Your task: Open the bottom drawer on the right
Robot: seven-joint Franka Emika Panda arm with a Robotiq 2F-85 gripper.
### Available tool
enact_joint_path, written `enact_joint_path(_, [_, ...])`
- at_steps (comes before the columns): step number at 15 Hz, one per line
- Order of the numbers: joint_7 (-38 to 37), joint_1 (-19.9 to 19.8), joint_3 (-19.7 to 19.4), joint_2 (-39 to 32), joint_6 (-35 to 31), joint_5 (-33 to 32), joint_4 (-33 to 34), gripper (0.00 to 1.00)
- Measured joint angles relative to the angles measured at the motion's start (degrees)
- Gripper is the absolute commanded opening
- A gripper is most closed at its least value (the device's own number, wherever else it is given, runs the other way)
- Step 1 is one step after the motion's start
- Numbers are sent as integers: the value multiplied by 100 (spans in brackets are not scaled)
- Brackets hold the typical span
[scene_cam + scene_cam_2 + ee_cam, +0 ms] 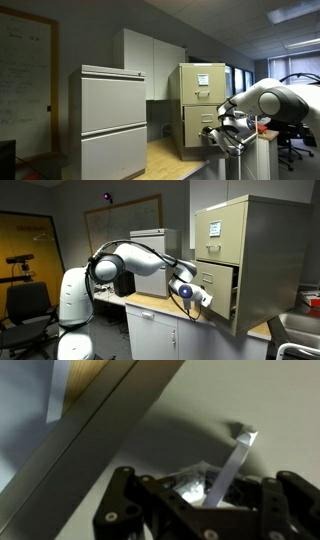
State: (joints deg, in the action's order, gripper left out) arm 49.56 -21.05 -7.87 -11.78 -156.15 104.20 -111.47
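From where I stand, in an exterior view the gripper (193, 297) hangs right in front of the tan filing cabinet (265, 250). It is close against the bottom drawer (216, 285), the lowest in that cabinet, under the drawer with the white sheet (214, 230). In the wrist view the silver pull (232, 460) stands between the fingers. I cannot tell whether they clench it.

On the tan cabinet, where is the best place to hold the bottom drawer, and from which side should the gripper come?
Take the small silver pull on the bottom drawer. The front is flat with no other hold; the pull is a thin strip standing out from it. Probably best to come straight at the front, a finger on each side of the strip.
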Motion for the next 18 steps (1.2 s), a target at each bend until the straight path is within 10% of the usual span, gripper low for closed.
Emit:
enact_joint_path(4, [-83,-72,-64,309,824,110,-495,3])
enact_joint_path(13, [-2328,426,-384,1370,235,-3759,-1442,3])
enact_joint_path(18, [-2282,433,-362,1922,227,-3746,-2061,3])
